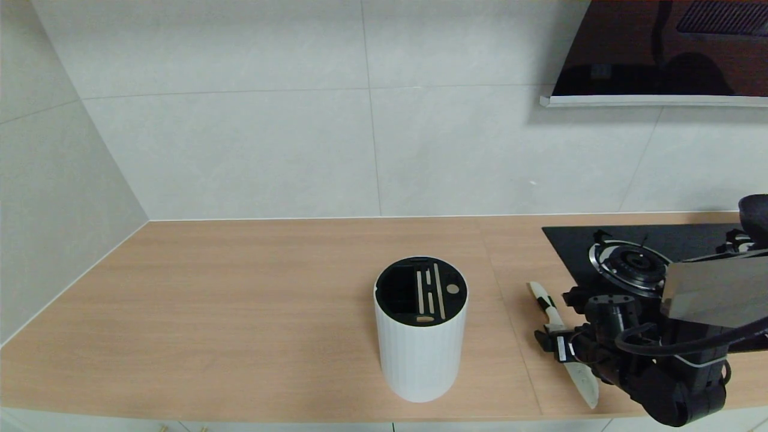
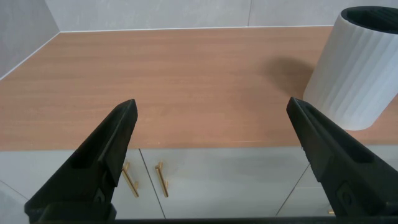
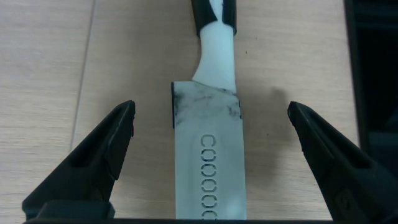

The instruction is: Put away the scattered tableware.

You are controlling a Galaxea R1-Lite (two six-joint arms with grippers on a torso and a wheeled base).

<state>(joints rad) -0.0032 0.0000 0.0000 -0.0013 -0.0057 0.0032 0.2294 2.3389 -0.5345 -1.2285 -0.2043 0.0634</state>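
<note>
A white ribbed knife holder (image 1: 420,348) with a black slotted top stands on the wooden counter (image 1: 252,300); it also rises at the edge of the left wrist view (image 2: 357,68). To its right a white-bladed knife (image 1: 585,384) with a black-and-white handle lies flat beside the stove. My right gripper (image 1: 561,343) hovers low over the knife near where blade meets handle. In the right wrist view this gripper (image 3: 211,168) is open, its fingers straddling the blade (image 3: 208,149) without touching it. My left gripper (image 2: 214,162) is open and holds nothing, over the counter's front edge.
A black gas stove (image 1: 636,258) occupies the counter's back right, just past the knife. A range hood (image 1: 660,54) hangs on the tiled wall above it. Cabinet doors with brass handles (image 2: 161,180) sit below the counter front. Bare wood stretches left of the holder.
</note>
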